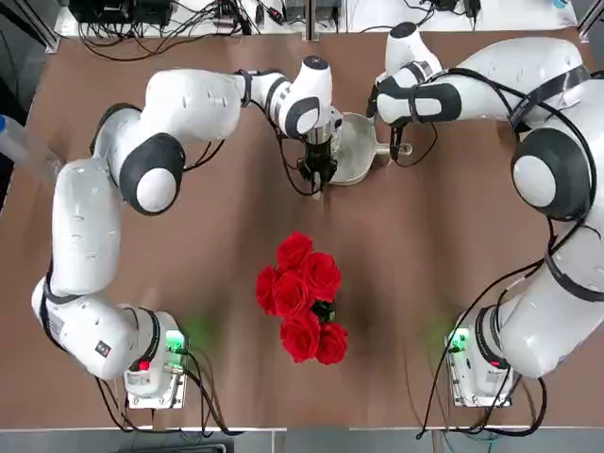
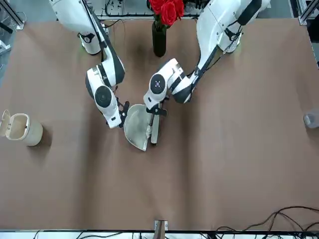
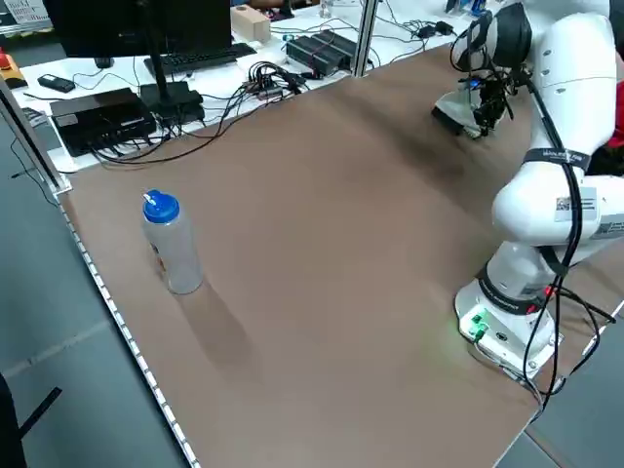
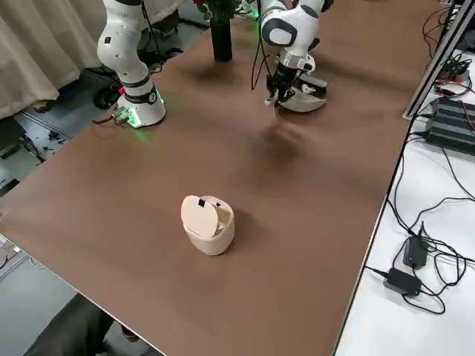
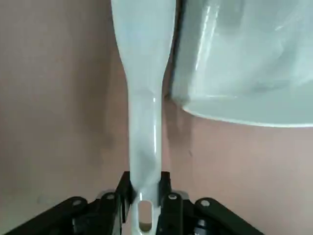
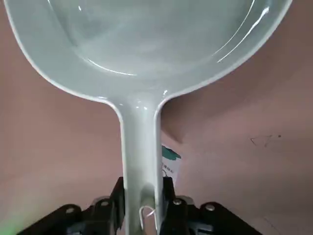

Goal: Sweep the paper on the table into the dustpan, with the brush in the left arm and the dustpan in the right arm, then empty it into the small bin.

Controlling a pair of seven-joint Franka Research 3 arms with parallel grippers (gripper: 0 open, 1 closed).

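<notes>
Claws meet at the far middle of the table [image 1: 189, 236]: left claw [image 5: 145, 188] clenched on the brush [image 5: 143, 98] handle, right claw [image 6: 142, 193] clenched on the dustpan [image 6: 146, 44] handle. Brush lies at the dustpan's 9 o'clock side in the top view. Small bin [image 2: 22, 128] stands well apart.

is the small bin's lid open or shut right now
Open. The small bin stands upright on the table, alone, and its pale swing lid is tipped up, leaving the mouth uncovered in the right side and front views.

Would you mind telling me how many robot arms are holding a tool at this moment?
2. The left arm's claw grips the brush; the right arm's claw grips the dustpan, both mid-table beyond the roses.
</notes>
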